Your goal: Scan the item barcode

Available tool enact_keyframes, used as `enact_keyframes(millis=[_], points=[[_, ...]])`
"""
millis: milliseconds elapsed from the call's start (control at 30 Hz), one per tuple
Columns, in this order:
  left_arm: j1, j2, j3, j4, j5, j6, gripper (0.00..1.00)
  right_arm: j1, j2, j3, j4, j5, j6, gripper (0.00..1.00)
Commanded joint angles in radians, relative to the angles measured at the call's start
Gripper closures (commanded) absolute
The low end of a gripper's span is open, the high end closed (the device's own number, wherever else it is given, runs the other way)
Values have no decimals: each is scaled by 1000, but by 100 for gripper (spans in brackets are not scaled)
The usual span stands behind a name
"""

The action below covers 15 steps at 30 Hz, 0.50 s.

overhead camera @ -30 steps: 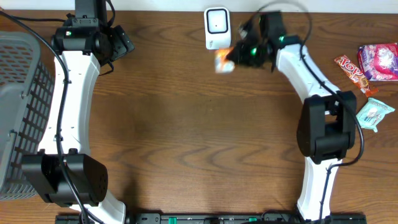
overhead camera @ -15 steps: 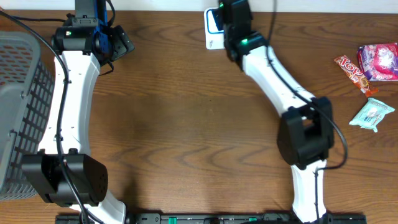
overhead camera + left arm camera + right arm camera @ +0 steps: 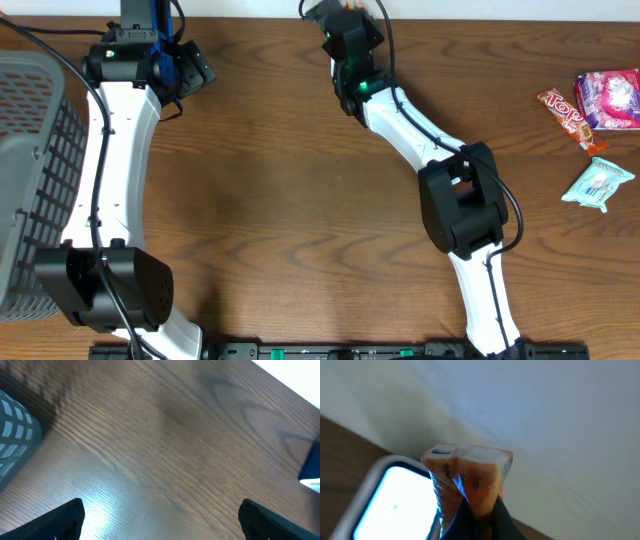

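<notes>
left arm [image 3: 110, 170] – extended along the left side, left gripper [image 3: 167, 520] jaws spread wide over wooden table [image 3: 165, 435] near basket [image 3: 12, 435] | right arm [image 3: 410, 125] – elbow bent, reaching to far edge | right gripper [image 3: 477, 512] pinching orange packet [image 3: 470, 472], upright, just beside the scanner [image 3: 390, 502]

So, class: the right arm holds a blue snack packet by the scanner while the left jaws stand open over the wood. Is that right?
Not quite. The snack packet is orange, not blue; the right wrist view shows it pinched in the right gripper beside the scanner. The rest stands: the left gripper has its jaws open over the wooden table.
</notes>
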Motion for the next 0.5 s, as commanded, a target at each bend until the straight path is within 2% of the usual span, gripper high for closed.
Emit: enact_keyframes(millis=[0,200,467], points=[[0,3,-2,1,-16,5,2,-9,-29,11,0,163,-3,99],[0,3,-2,0,-16,5,2,-12,-41,11,-118,71,30,99],[0,3,-2,0,-16,5,2,13,-41,10,-122,38,32,99]])
